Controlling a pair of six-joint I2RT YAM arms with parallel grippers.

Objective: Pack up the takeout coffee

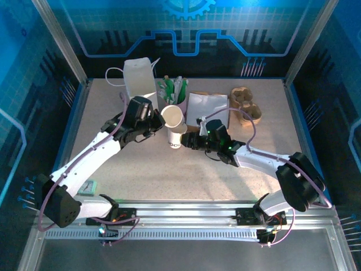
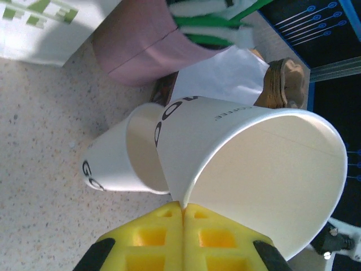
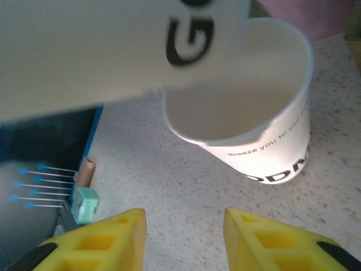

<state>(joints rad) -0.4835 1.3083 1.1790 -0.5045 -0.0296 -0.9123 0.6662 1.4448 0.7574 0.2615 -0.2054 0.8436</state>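
Speckled tabletop (image 1: pixel 169 175), blue-lit walls behind. Near its middle two white paper cups meet: a lower cup (image 1: pixel 176 141) stands upright with black lettering on its side, and an upper cup (image 1: pixel 173 117) leans tilted above it, base over the lower one's mouth (open end turned towards the left arm). The left hand (image 2: pixel 183 212) is pinched tight on the upper cup's rim. The right hand (image 3: pixel 185 226) sits just beside the lower cup, fingers parted and gripping nothing. Behind stand a pink cup (image 2: pixel 144 45) of green-and-white sticks, a tall white paper bag (image 1: pixel 139 76) and, farther right, a cardboard cup carrier (image 1: pixel 246 104).
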